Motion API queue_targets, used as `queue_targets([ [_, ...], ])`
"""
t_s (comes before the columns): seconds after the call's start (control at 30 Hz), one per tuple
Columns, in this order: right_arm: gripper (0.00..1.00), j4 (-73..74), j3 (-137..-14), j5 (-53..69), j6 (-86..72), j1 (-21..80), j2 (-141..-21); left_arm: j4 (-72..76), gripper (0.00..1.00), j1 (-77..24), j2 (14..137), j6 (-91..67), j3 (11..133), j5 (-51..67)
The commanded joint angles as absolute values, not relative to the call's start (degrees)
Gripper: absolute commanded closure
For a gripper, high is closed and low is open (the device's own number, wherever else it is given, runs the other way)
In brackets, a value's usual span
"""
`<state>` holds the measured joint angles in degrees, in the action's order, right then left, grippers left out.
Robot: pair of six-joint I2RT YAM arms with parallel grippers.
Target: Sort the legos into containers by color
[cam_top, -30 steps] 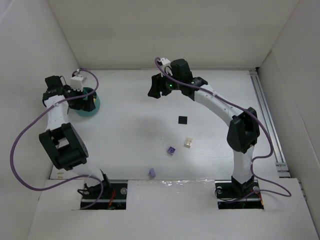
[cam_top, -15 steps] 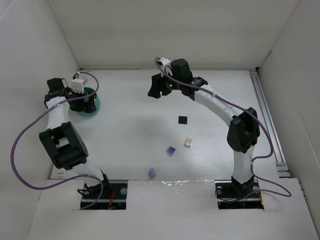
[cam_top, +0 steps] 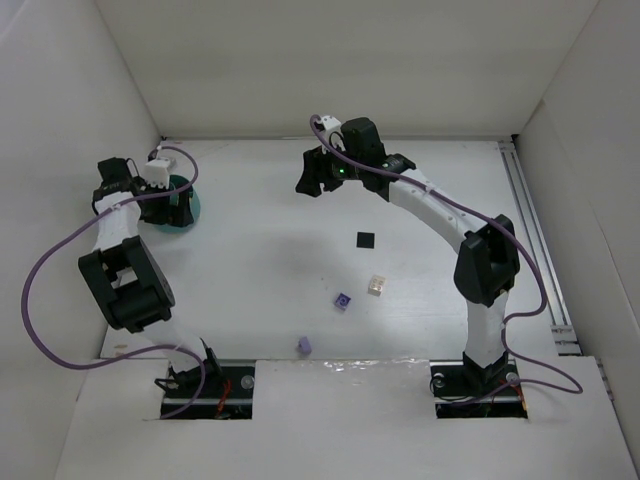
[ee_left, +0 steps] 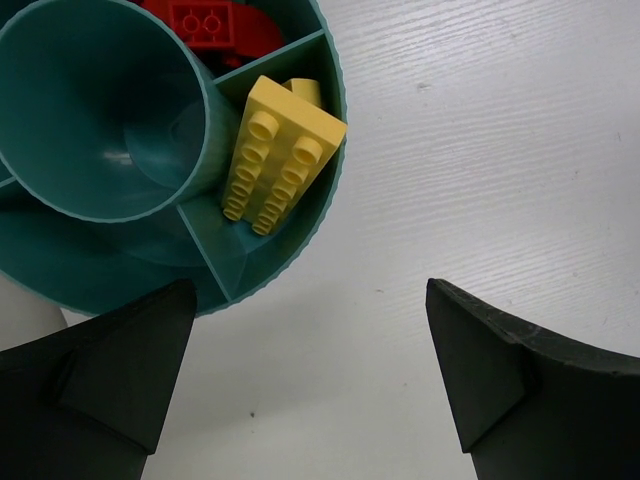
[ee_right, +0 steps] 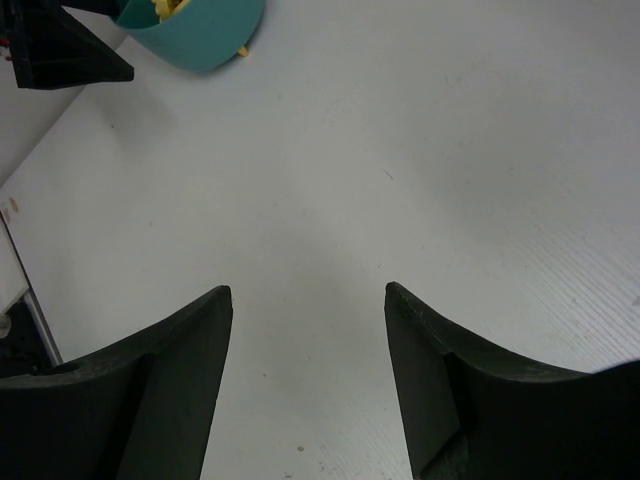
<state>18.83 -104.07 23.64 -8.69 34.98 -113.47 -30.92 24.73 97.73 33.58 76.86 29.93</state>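
While yellow legos [ee_left: 283,160] and a red brick [ee_left: 205,22] sit in separate compartments of the teal bowl [ee_left: 100,120], far left, a black square [cam_top: 365,239], cream brick [cam_top: 376,285], purple brick [cam_top: 343,301] and lilac brick [cam_top: 304,345] lie loose mid-table. Left gripper [ee_left: 310,290]: wide, empty, over the bowl's edge. Right gripper [ee_right: 308,290]: jaws apart, empty, far centre.

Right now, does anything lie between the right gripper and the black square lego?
Nothing visible does. The right gripper hangs open and empty, with only bare table between it and the black square lego.

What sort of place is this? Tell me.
Probably a robot lab test cell: white walls enclose a table with the left arm, the right arm and a teal bowl of bricks.
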Motion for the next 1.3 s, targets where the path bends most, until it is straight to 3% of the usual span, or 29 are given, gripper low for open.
queue_targets([
  [0.0,0.32,16.5,-104.2,23.6,-7.8,35.5,-110.5,-30.6,0.0,24.3,97.7,33.0,78.8,30.7],
  [0.73,0.32,16.5,-103.6,23.6,-7.8,35.0,-110.5,-32.3,0.0,16.0,96.1,33.4,79.9,35.2],
  [1.27,0.32,16.5,-103.6,24.3,-7.8,35.0,-110.0,-30.1,0.0,16.0,92.0,32.0,82.7,40.2],
])
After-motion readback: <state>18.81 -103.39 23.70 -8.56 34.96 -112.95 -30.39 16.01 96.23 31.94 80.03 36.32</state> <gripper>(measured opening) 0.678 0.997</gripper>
